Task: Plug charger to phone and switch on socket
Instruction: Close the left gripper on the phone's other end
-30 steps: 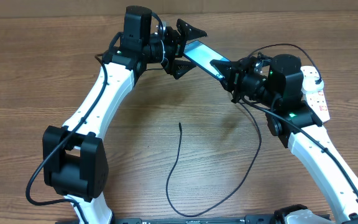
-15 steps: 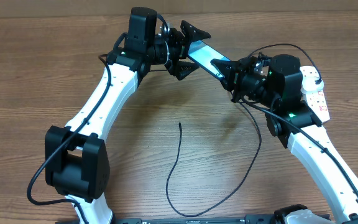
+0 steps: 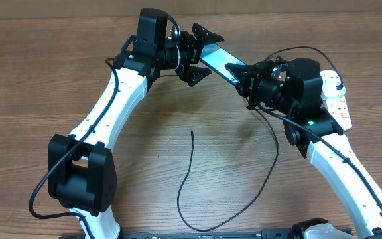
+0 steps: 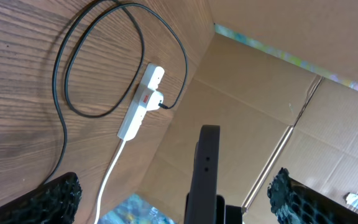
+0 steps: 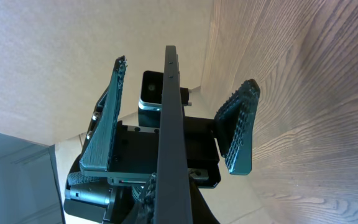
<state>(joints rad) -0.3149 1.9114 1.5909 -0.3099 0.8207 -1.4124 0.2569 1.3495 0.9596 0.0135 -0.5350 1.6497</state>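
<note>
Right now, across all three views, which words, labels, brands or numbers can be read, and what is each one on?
No text is legible in any view.
phone: the screen shows only a teal glow in the overhead view; any text on it is too small to read.
power strip: it has red markings, but they are too small and blurred to read.
</note>
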